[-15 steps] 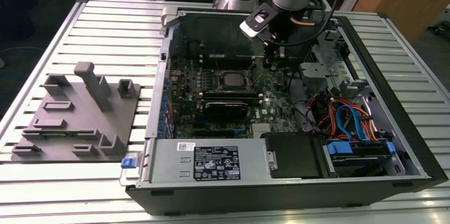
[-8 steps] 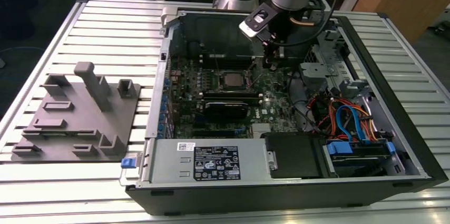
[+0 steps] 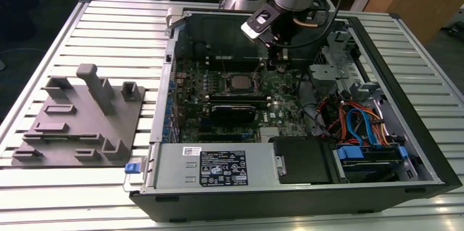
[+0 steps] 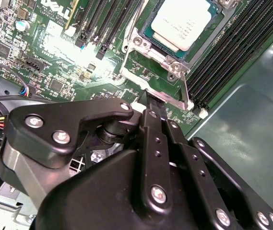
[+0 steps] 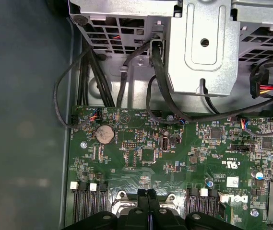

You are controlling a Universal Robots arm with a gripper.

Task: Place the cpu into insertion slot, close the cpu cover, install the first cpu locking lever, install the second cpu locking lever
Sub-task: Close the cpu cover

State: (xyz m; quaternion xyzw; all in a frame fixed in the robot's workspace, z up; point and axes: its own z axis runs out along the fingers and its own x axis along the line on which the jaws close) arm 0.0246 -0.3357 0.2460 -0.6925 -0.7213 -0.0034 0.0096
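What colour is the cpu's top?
The cpu has a pale silvery-grey metal top. It shows best in the second wrist view.

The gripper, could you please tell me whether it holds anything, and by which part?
Nothing is held: the gripper has its jaws shut together, empty, with the tips close beside the edge of the cpu cover.

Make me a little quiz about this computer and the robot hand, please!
1. True or false: the cpu lies in the slot.
2. The tips of the hand are closest to: A) the slot's edge, B) the blue cables, C) the grey tray.
3. Fill in: the board is coloured ____.
Key: 1 true; 2 A; 3 green.
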